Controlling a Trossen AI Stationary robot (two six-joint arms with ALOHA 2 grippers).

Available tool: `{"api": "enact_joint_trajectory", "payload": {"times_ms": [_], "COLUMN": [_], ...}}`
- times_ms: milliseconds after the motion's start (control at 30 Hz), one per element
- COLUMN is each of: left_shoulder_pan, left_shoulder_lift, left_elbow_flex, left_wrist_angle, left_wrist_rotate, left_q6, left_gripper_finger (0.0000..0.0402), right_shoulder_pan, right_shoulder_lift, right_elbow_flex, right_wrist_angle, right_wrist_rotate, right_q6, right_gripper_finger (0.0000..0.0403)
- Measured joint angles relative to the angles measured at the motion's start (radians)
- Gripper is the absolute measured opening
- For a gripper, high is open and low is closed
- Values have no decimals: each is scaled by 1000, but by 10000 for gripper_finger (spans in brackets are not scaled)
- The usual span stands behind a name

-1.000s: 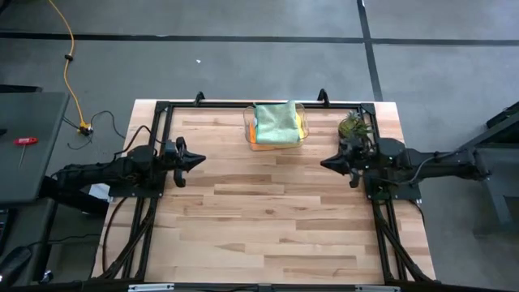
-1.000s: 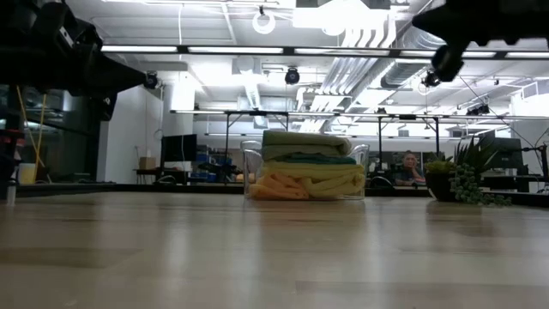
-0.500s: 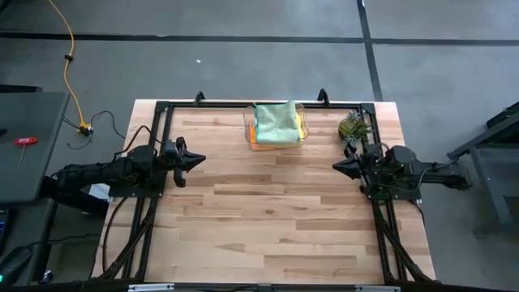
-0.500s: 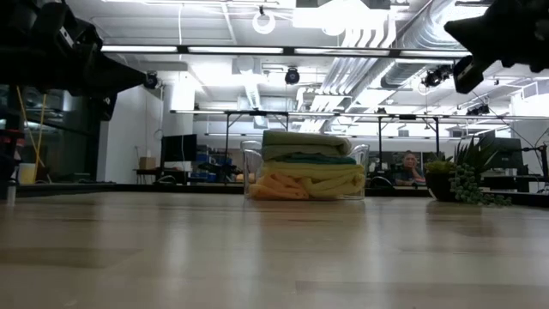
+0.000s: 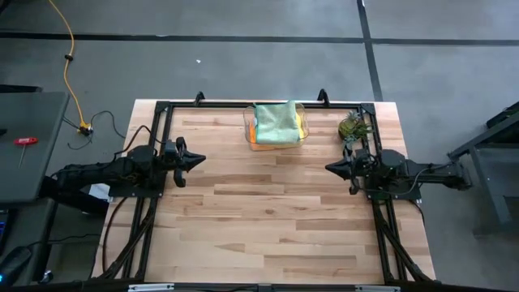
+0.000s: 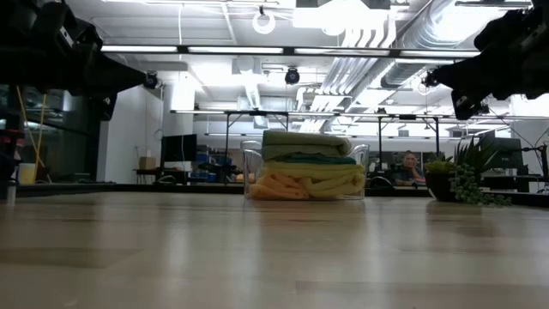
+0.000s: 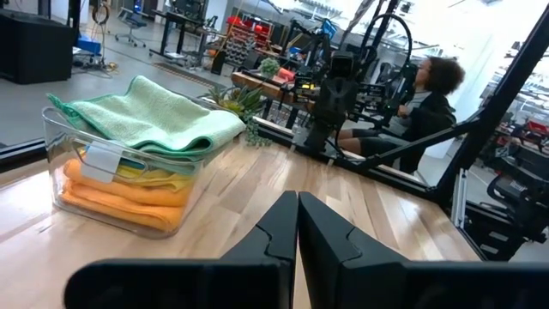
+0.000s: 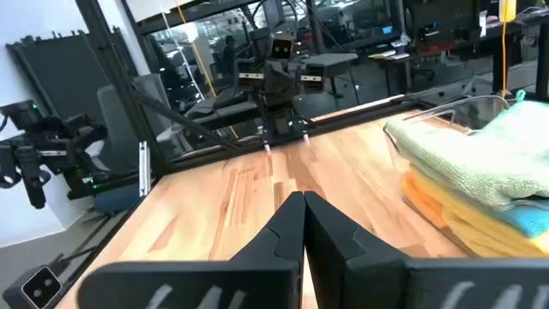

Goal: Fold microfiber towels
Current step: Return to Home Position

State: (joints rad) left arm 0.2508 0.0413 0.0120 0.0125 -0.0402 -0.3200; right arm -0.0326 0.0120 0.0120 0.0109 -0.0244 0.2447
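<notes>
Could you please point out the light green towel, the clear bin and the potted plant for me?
light green towel [image 5: 276, 122]: high view, middle of its folded top face.
clear bin [image 6: 253, 159]: low view, its left wall.
potted plant [image 5: 353, 126]: high view, its leaves.

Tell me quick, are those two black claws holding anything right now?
Left gripper, left side of the wooden table: closed, empty.
Right gripper, right side: closed, empty.

- One clear plastic bin [image 5: 246, 123].
- One light green folded microfiber towel [image 5: 276, 122], one teal-blue towel [image 6: 309, 158], one orange towel [image 7: 120, 206].
- Yellow towels [image 6: 330, 174]: perhaps two, as their folds merge in the stack.
- One small green potted plant [image 5: 353, 126].
- Two dark robot arms, so two grippers: left gripper [image 5: 199, 160], right gripper [image 5: 330, 167].
- One seated person [image 7: 425, 103].
- One pale wooden table [image 5: 268, 219].
</notes>
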Motion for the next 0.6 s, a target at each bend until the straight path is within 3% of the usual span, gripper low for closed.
{"api": "enact_joint_trajectory", "payload": {"times_ms": [600], "left_shoulder_pan": [0], "left_shoulder_lift": [0], "left_elbow_flex": [0], "left_wrist_angle": [0], "left_wrist_rotate": [0], "left_q6": [0], "left_gripper_finger": [5], "right_shoulder_pan": [0], "right_shoulder_lift": [15], "right_elbow_flex": [0], "right_wrist_angle": [-4], "right_wrist_rotate": [17], "right_q6": [42], "right_gripper_finger": [0]}}
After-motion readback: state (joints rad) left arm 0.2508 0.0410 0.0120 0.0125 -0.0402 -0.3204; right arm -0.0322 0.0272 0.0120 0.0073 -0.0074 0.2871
